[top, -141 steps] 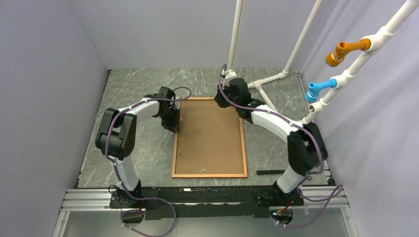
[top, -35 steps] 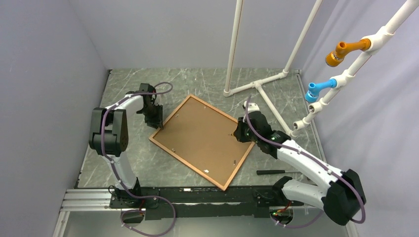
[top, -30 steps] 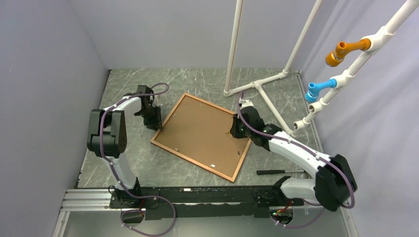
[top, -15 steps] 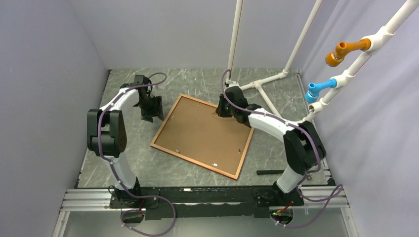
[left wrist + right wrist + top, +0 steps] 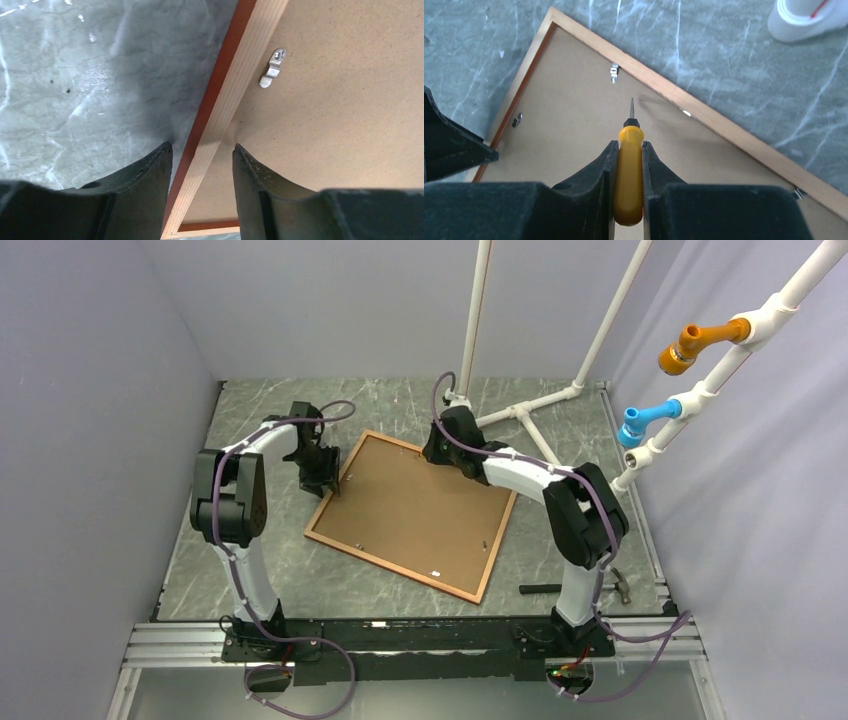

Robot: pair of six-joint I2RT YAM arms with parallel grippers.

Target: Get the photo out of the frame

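The thin reddish-brown wooden picture frame (image 5: 391, 567) lies back-up and skewed on the grey marbled tabletop (image 5: 250, 550). The large flat rectangular photo (image 5: 415, 510) sits inside it, face down, so only its plain brown board back shows.

The right gripper (image 5: 628, 143) is clenched on a yellow-handled screwdriver (image 5: 628, 172). The handle is pinched between the jaws and the thin blade sticks out ahead of them over the board, aimed at a small metal clip (image 5: 614, 71) on the rail just beyond the tip. I'd guess the tool is there to swing the clips off the board.

The left gripper (image 5: 201, 147) sits astride a side rail, one jaw outside over the table and the other inside over the board, likely to steady the frame against the prying. Its jaws are parted, but I cannot tell whether they actually pinch the rail.

From overhead you see both arms meeting the frame, yet I can't make out the screwdriver there. The left wrist camera shows another clip (image 5: 271, 67) ahead of its jaws, lapping onto the board.
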